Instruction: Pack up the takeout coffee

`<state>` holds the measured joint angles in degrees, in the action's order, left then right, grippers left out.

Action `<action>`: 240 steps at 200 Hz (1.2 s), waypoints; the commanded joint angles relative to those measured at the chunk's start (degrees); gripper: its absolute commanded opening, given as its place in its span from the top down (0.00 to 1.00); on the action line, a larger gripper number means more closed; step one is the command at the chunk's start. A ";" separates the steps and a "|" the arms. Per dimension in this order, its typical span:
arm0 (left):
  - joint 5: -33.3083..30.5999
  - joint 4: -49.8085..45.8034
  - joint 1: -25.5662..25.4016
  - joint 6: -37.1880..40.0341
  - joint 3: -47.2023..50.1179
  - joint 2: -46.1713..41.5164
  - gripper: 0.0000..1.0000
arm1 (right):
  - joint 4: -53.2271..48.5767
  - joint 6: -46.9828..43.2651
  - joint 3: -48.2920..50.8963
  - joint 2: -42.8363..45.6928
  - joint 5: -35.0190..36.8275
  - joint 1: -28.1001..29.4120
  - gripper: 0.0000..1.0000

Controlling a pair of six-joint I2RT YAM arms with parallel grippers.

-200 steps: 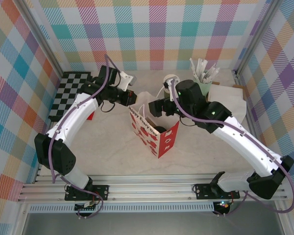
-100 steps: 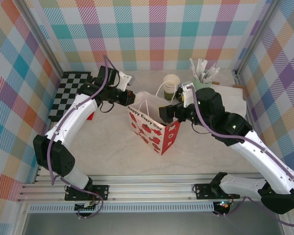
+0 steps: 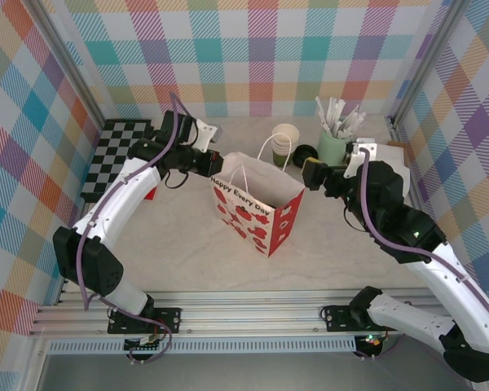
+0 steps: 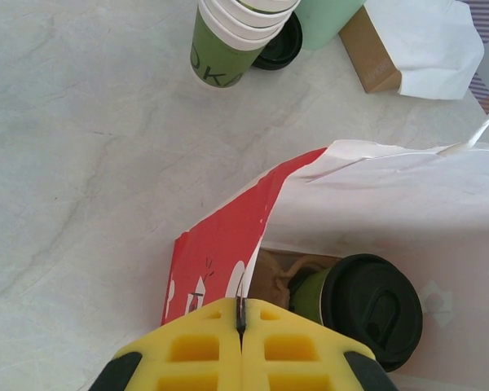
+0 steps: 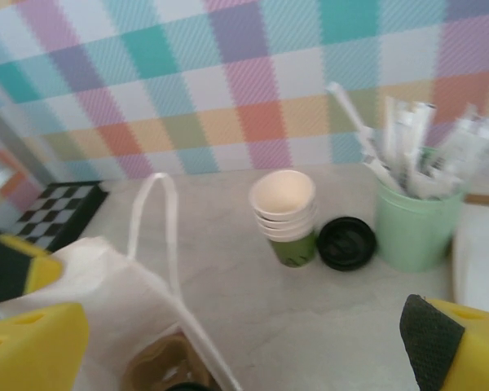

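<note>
your left hand [image 4: 241, 314]: clamped on bag [image 4: 395, 204] rim
your right hand [image 3: 313, 174]: apart — empty
takeout coffee [image 4: 373, 306]: upright in bag

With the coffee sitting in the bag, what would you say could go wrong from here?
1. The left jaws are shut on the rim of the gift bag; pulling away without opening could tip it and the takeout coffee inside.
2. The open right jaws hang near the mint tumbler and stacked cups; a careless swing might knock them over.
</note>
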<state>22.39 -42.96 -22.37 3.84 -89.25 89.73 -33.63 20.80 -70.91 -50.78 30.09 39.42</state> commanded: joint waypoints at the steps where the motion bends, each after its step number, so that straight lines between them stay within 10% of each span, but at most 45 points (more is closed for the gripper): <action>1: -0.86 -0.86 -0.13 -0.19 0.92 -1.75 1.00 | -6.13 8.12 0.32 -0.14 5.78 -3.29 0.00; 49: -1.35 -1.25 0.22 -0.23 1.23 -2.50 1.00 | -10.99 12.50 0.73 -2.19 0.93 -9.28 0.00; 116: -8.49 -3.26 0.49 -8.91 3.28 -6.37 1.00 | -9.15 15.26 -2.27 -16.00 -25.85 -24.49 0.00; 240: -28.09 8.87 -5.76 -43.87 23.16 -24.91 1.00 | -11.92 -6.06 -37.09 -46.90 -32.19 -30.05 0.15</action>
<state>-0.73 -41.08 -24.82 -28.42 -69.28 66.92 -44.12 24.25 -98.37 -93.47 0.38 12.16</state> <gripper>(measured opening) 0.037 0.857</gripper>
